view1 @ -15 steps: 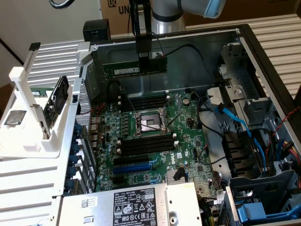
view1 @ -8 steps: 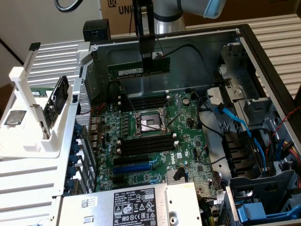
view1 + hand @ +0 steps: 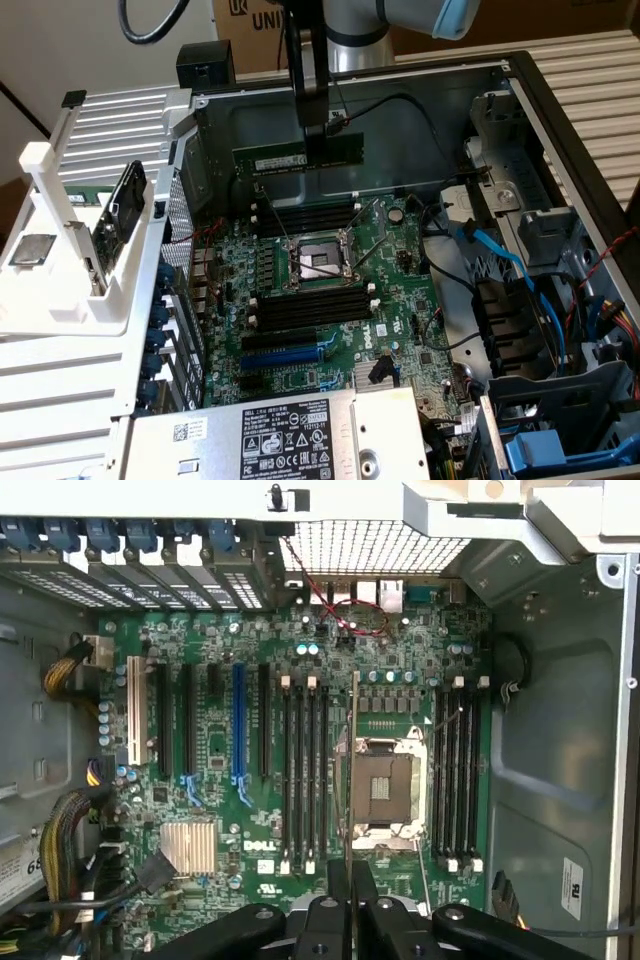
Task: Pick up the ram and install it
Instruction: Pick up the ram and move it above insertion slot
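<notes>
The ram [image 3: 280,160], a long dark-green stick with a white label, hangs level above the far end of the motherboard [image 3: 400,300] inside the open computer case. My gripper [image 3: 318,138] is shut on its upper edge near the middle. It sits above the far bank of black memory slots [image 3: 305,216]; a second bank [image 3: 310,308] lies on the near side of the processor socket [image 3: 318,262]. In the wrist view the ram [image 3: 353,760] appears edge-on as a thin line running out from my gripper [image 3: 350,885], between one slot bank [image 3: 305,770] and the socket [image 3: 385,785].
A white rack [image 3: 70,250] on the exterior view's left holds a silver chip [image 3: 30,250] and other parts. The power supply [image 3: 270,440] sits at the near end. Blue and black cables [image 3: 510,260] and drive bays crowd the right side. Case walls [image 3: 420,85] surround the board.
</notes>
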### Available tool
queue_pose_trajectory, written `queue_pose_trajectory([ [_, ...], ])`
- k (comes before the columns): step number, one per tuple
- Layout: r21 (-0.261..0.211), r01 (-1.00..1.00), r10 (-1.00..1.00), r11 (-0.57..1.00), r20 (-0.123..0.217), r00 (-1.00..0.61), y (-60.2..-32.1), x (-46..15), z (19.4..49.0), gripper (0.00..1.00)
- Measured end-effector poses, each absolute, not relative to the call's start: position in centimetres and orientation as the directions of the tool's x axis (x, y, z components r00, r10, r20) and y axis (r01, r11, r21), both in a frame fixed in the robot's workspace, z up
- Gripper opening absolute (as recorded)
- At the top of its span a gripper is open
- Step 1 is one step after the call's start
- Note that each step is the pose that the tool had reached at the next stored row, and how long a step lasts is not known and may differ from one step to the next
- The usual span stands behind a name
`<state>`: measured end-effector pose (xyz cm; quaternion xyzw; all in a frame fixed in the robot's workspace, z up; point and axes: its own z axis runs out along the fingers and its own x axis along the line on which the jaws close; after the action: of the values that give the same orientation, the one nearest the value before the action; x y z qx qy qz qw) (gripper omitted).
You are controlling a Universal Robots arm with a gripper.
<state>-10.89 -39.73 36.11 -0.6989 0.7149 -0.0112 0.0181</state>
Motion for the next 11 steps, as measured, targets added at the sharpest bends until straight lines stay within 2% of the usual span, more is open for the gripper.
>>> queue_pose_trajectory([
  [11,-0.042,-0.998,-0.998,0.057,-0.01,-0.057,-40.1,-10.9,34.1,0.13],
])
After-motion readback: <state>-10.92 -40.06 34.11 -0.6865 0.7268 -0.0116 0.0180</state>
